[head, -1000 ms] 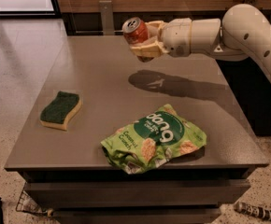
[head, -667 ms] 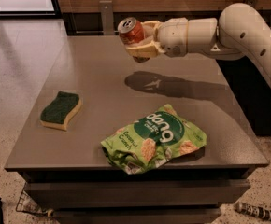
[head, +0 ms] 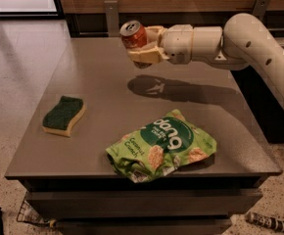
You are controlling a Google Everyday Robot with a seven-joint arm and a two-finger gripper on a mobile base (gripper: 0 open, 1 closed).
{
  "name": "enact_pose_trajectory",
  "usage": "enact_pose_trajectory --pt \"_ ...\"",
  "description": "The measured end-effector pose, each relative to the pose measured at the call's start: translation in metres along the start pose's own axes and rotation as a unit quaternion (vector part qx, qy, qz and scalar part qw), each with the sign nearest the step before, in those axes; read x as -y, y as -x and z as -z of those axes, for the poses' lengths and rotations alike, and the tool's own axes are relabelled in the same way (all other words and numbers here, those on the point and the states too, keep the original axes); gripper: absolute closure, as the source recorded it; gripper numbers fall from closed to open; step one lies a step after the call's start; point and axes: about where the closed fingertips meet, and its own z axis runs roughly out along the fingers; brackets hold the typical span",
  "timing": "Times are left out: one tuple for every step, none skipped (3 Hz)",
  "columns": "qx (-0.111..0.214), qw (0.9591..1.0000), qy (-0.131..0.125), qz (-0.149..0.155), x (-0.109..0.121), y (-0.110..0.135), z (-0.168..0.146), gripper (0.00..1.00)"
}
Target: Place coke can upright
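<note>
The coke can (head: 132, 35), red-orange with a silver top and pull tab, is held in the air above the far middle of the grey table (head: 107, 106). It leans to the left, its top facing up and toward the camera. My gripper (head: 143, 44) reaches in from the right on a white arm and is shut on the can, with one finger (head: 146, 56) across its near side. The arm's shadow lies on the table below.
A green sponge (head: 63, 115) lies at the table's left. A crumpled green snack bag (head: 161, 145) lies near the front edge. A wooden wall panel and dark shelf run behind the table. The floor is at left.
My gripper has carried the can a little to the left, still above the table. The can stays tilted in the grip. Sponge and bag have not moved.
</note>
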Motion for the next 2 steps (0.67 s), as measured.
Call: enact_pose_trajectory --pt "0.045 0.9981 0.013 -0.041 -0.017 -0.007 -0.026 1.0" --pt "0.051 0.9966 0.017 -0.063 -0.031 -0.01 -0.041 1.0"
